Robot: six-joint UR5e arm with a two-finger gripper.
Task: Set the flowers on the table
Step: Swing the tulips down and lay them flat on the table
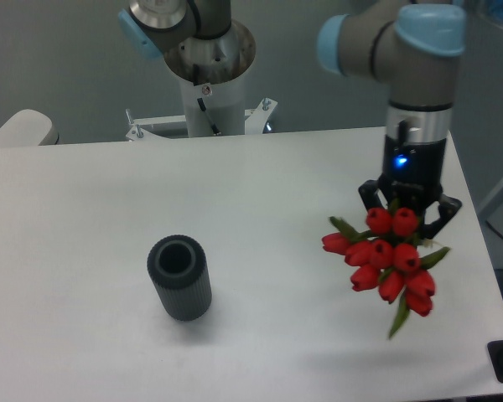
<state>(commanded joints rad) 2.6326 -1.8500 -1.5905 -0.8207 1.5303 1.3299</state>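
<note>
At the right of the white table point(260, 218), the gripper point(409, 209) points down, apparently pinching the flowers point(387, 258) by stems hidden behind the blooms. The red heads face the camera, held well above the tabletop. A dark cylinder point(180, 277) stands well to the left.

The flowers point(387, 261) are a tight bunch of red tulips, around ten blooms, with a few green leaves sticking out at the sides and bottom. They sit over the right side of the table point(260, 209), a plain white matte top. Blooms face the camera, so the stems are mostly hidden behind them.
</note>
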